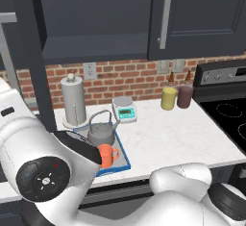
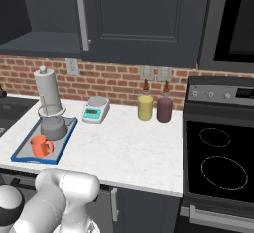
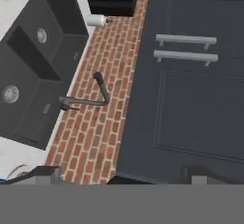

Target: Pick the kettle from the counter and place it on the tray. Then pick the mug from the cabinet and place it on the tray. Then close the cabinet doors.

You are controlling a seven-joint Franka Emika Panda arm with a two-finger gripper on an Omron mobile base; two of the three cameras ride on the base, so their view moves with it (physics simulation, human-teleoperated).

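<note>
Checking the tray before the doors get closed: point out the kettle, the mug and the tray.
kettle [image 1: 101, 133], left base view, its round body.
mug [image 1: 105, 156], left base view, its orange side.
tray [image 2: 24, 158], right base view, front blue rim.

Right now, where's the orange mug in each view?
Left base view: mug lower left of centre, on the tray, in front of the kettle.
Right base view: mug far left, on the tray's near end.
Hand view: not in it.
Shared landmark: white scale behind the tray.
</note>
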